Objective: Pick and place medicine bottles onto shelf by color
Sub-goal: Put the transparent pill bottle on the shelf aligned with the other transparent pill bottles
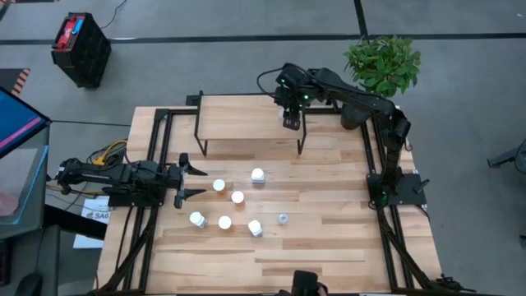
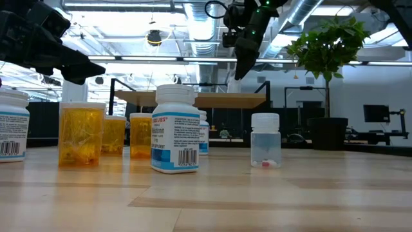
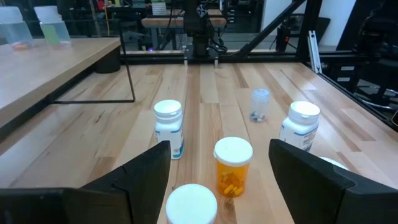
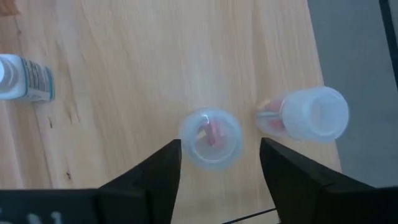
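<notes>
The left gripper (image 1: 200,182), fingers spread and empty, hovers just left of the cluster of white and orange medicine bottles (image 1: 224,222) that stands on the wood-plank tabletop (image 1: 329,247) in front of the low shelf with a light wood top and thin black legs (image 1: 238,119). One small clear bluish bottle (image 1: 283,219) stands at the cluster's right. Above the shelf's right end the right gripper (image 1: 291,123) hangs with fingers apart over a clear capped bottle (image 4: 210,138) standing on the shelf top, a second clear bottle (image 4: 311,115) just beside it.

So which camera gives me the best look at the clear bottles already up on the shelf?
The right wrist view: it looks straight down on two clear bottles on the shelf. The left wrist view shows them small at the shelf's far end; the high view hides them under the right arm.
</notes>
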### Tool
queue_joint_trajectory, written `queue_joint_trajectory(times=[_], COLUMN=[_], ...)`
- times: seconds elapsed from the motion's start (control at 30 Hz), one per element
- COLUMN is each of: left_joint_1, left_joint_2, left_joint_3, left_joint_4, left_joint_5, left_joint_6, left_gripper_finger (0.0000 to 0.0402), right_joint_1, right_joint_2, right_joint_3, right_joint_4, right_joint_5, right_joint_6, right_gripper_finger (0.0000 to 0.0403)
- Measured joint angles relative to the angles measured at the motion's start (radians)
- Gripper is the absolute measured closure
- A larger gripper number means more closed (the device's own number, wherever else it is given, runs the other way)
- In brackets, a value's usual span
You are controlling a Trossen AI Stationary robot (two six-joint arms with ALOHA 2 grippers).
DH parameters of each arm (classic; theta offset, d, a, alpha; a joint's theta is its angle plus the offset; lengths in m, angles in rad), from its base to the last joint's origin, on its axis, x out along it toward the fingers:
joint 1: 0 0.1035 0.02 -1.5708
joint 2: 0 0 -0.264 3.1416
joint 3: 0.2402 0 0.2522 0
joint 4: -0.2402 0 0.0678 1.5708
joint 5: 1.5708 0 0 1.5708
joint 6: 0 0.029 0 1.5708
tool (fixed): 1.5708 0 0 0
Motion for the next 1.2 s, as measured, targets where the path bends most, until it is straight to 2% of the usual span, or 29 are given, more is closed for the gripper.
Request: queue_joint_trajectory(times=[0.23,0.5,0.63,0.93,1.07,1.2], left_joint_1=[0.0,0.0,0.0,0.0,0.0,0.0], left_joint_2=[0.0,0.0,0.0,0.0,0.0,0.0], left_joint_3=[0.0,0.0,0.0,0.0,0.0,0.0], left_joint_4=[0.0,0.0,0.0,0.0,0.0,0.0], left_joint_5=[0.0,0.0,0.0,0.0,0.0,0.0], left_joint_6=[0.0,-0.023,-0.023,-0.028,-0.029,-0.143], left_gripper_finger=[0.014,0.014,0.014,0.014,0.014,0.014], right_joint_1=[0.01,0.048,0.099,0.305,0.437,0.574], right_joint_2=[-0.005,-0.008,-0.009,-0.023,-0.027,-0.029], right_joint_3=[0.03,0.241,0.324,0.328,0.327,0.327], right_joint_4=[-0.055,-0.273,-0.421,-0.454,-0.454,-0.454], right_joint_5=[0.004,0.007,-0.035,-0.189,-0.197,-0.188], right_joint_6=[0.003,0.131,0.21,0.232,0.244,0.244], right_gripper_finger=[0.0167,0.0175,0.0177,0.0177,0.0177,0.0177])
